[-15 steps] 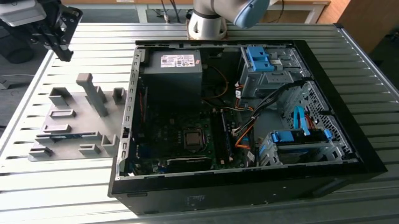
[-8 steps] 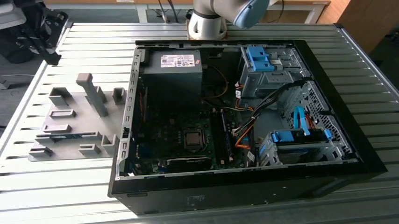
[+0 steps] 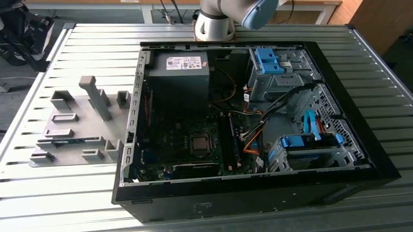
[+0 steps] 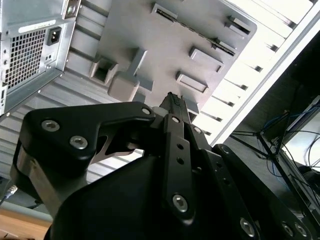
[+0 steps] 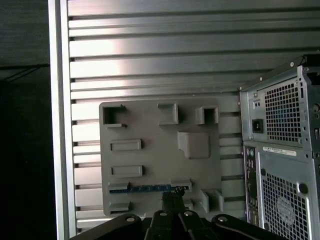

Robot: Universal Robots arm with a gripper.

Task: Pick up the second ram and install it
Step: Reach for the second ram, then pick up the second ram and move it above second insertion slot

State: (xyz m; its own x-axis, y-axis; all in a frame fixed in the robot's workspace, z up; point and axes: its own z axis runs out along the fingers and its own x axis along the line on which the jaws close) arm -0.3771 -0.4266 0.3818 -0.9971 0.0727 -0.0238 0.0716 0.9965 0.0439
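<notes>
Currently claw (image 5: 172, 199) facing grey moulded fixture tray (image 5: 150, 115), pressed together, empty; thin blue circuit-board ram stick (image 5: 150, 188) lying slotted there. Advising opening, centring squarely across long edges.

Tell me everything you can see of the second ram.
The ram is a thin, long blue circuit-board stick, seen edge-on from above. It appears to sit on its long edge in a slot of the grey holder, out on the slatted table beside the case. Its chips and label cannot be made out. The gripper shows near one end; it is well above the ram, not touching it.
</notes>
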